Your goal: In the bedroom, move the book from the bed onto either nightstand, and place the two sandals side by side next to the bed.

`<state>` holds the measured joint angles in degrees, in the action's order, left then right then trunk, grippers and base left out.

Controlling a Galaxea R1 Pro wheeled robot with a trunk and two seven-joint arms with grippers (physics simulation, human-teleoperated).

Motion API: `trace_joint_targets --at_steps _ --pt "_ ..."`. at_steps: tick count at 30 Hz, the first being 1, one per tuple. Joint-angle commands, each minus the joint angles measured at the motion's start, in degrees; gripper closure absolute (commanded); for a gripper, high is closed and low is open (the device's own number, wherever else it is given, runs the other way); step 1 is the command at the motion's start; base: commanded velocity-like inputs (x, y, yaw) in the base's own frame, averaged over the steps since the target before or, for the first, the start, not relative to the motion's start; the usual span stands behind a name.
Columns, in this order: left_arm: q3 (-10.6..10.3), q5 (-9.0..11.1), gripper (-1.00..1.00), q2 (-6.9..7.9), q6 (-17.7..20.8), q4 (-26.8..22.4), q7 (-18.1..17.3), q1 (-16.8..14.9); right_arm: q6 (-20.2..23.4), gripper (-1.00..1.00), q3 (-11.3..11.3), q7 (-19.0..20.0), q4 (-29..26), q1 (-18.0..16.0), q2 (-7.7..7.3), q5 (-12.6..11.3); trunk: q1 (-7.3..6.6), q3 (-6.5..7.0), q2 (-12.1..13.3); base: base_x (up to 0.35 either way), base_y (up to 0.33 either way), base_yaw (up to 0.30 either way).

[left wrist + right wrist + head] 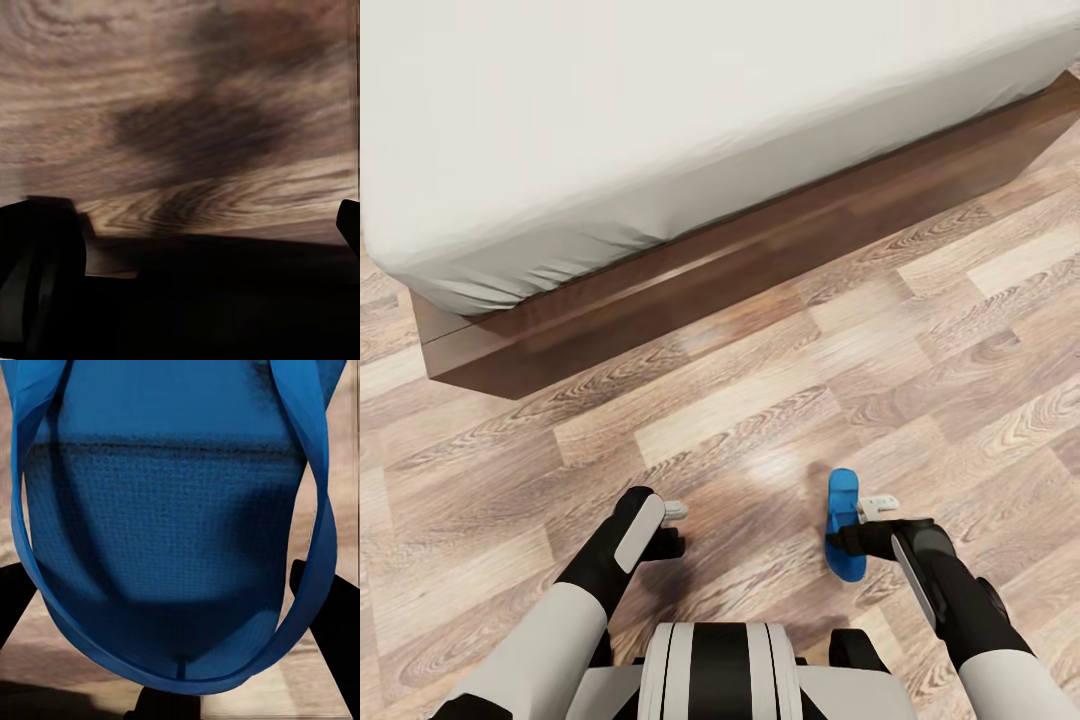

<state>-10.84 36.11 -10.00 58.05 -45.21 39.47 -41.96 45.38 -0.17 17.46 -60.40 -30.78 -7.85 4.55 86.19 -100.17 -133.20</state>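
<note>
- The right gripper (860, 540) has one blue sandal (844, 537) clamped, holding it roughly flat just above the wood floor (760, 400), a short way out from the bed (660, 150).
- In the right wrist view the sandal (172, 532) sits right up against the camera, sole and thong strap (315, 510) between the dark fingers (330, 607) on either side.
- The left gripper (672, 525) hangs low over bare floor, nothing in it. Its fingers (37, 247) look spread wide in the left wrist view, with the plank grain (180, 112) and a shadow between them.
- The bed's dark wooden frame (660, 300) and off-white mattress (610, 120) run across the far side of the head view.
</note>
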Motion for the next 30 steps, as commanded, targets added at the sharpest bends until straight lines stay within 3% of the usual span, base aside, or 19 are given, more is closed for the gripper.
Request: trace_joint_targets --at_steps 1,30 --pt "-0.06 0.53 -1.00 0.00 0.10 -0.05 0.55 -0.02 0.42 1.00 -0.05 0.41 -0.10 -0.01 -0.02 0.48 0.00 0.05 -0.01 0.000 0.000 -0.112" --pt "-0.06 0.54 -1.00 0.00 0.11 -0.05 0.52 -0.05 1.20 1.00 -0.09 0.38 -0.25 0.02 -0.06 0.40 0.00 2.59 -0.01 0.000 0.000 -0.135"
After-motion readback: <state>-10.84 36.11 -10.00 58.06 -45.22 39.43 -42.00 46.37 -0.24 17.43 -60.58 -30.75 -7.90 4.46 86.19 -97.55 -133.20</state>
